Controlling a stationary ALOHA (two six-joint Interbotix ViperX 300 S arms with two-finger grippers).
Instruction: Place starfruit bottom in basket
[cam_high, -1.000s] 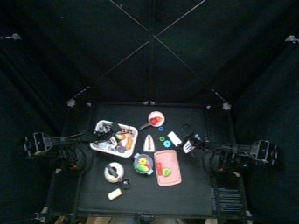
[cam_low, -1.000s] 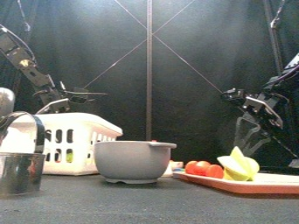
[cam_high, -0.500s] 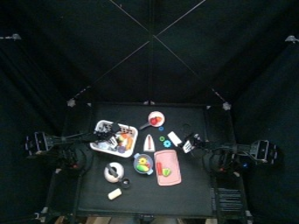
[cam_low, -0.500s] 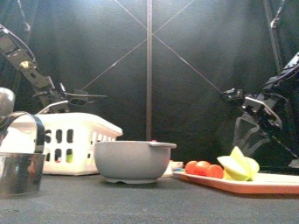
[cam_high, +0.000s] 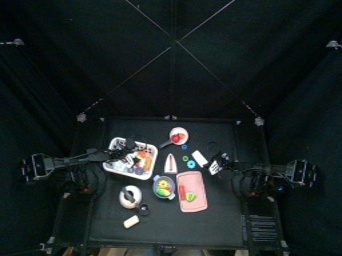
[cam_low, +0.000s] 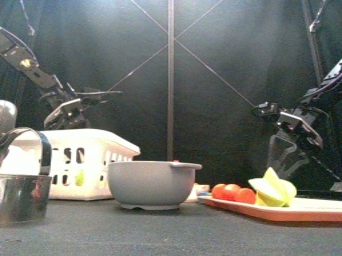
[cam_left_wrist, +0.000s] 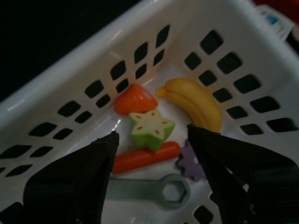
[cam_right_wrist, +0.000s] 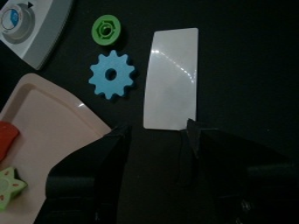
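The white slotted basket (cam_high: 131, 157) stands at the table's left and shows in the front view (cam_low: 80, 160). In the left wrist view a yellow-green star-shaped starfruit piece (cam_left_wrist: 149, 128) lies on the floor of the basket (cam_left_wrist: 222, 52) among other toy food. My left gripper (cam_left_wrist: 158, 179) is open and empty above it, and hangs over the basket in the front view (cam_low: 83, 98). My right gripper (cam_right_wrist: 158, 166) is open and empty over bare table next to a pink tray (cam_right_wrist: 35, 109), where another starfruit piece (cam_right_wrist: 10, 188) lies.
The basket also holds a banana (cam_left_wrist: 194, 101), an orange wedge (cam_left_wrist: 136, 96), a carrot (cam_left_wrist: 146, 159) and a grey wrench (cam_left_wrist: 176, 186). A grey bowl (cam_low: 151, 183) and metal cup (cam_low: 20, 190) stand in front. A blue gear (cam_right_wrist: 114, 76), green ring (cam_right_wrist: 107, 29) and white card (cam_right_wrist: 172, 79) lie near the right gripper.
My left gripper has risen a little above the basket. The right arm has not moved.
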